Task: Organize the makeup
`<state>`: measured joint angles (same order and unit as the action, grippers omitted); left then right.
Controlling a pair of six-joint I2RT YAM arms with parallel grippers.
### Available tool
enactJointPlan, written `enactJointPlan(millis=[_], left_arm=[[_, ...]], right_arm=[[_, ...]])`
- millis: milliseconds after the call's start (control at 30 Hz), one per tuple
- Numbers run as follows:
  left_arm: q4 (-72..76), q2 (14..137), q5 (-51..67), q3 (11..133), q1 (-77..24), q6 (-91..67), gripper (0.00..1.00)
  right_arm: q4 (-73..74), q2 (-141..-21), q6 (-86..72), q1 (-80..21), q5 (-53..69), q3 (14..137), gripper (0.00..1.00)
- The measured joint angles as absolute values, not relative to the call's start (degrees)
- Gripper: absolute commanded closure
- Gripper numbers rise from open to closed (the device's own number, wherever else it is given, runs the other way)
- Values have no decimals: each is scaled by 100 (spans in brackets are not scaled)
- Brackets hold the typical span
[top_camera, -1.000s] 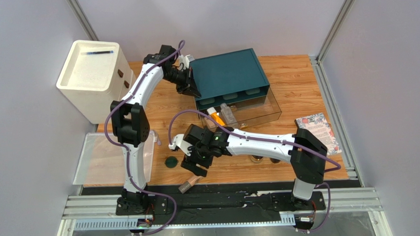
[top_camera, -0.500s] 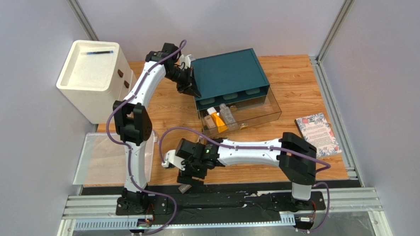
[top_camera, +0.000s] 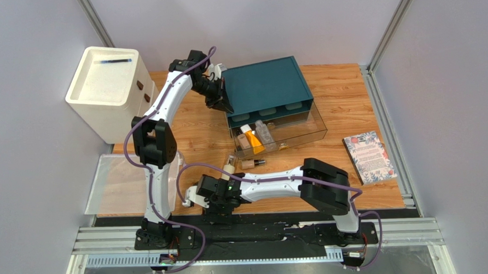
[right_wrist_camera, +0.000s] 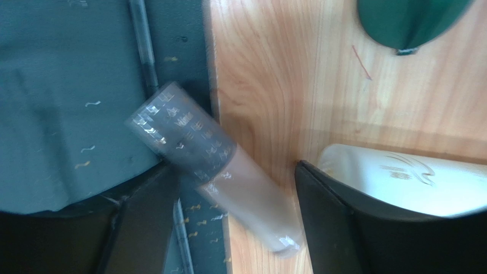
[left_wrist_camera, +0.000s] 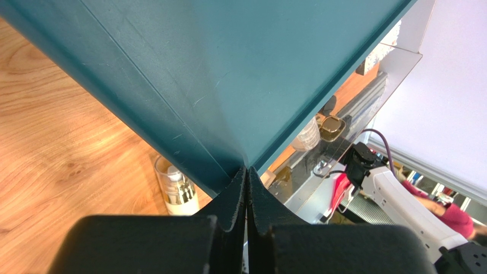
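table top (top_camera: 344, 102): wood, visible grain, satin finish
teal box (top_camera: 266, 86): matt, smooth, fine scuffs
drawer (top_camera: 321, 126): clear glossy plastic
foundation tube (right_wrist_camera: 211, 165): smooth plastic, beige body, smoky translucent cap with shiny print
green disc (right_wrist_camera: 408, 20): smooth, dull sheen
cabinet (top_camera: 105, 87): cream, matt plastic look
base rails (top_camera: 263, 235): bare metal, dull

Reaches the left arm (top_camera: 165, 106) up from its base, bends at a raised elbow, then angles the forearm forward and to the right with the wrist tipped down. Holds the left gripper (left_wrist_camera: 247, 171) with both fingers pressed flat together, no gap between the pads. Folds the right arm (top_camera: 273, 178) low, forearm stretched leftward along the near edge, wrist turned down. Holds the right gripper (right_wrist_camera: 235, 171) with fingers spread wide apart.
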<state>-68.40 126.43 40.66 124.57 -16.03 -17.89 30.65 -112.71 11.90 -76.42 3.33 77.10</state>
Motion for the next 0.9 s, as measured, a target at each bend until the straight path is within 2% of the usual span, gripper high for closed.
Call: enactJointPlan(millis=[67, 133, 200, 267, 600, 900], left_arm=[[-6838, 12643, 4069, 12455, -1603, -1789, 100], [-6840, 12643, 4071, 12457, -1603, -1789, 100], [-6840, 12643, 4073, 12457, -1603, -1789, 100], [-6840, 12643, 4071, 12457, -1603, -1789, 100], [-6836, 12637, 4106, 12420, -1603, -1789, 100], [-6670, 12529, 4139, 12228, -1599, -1765, 100]], right_arm=[[2967, -11404, 1234, -7649, 191, 7795, 37], [2838, -11502, 1240, -7649, 16, 7865, 68], [2864, -11535, 1249, -7642, -5, 7940, 90], [2886, -11537, 1190, -7695, -47, 7959, 100], [3020, -11109, 1079, -7723, -388, 7588, 100], [3948, -9682, 965, -7496, -1269, 7933, 100]])
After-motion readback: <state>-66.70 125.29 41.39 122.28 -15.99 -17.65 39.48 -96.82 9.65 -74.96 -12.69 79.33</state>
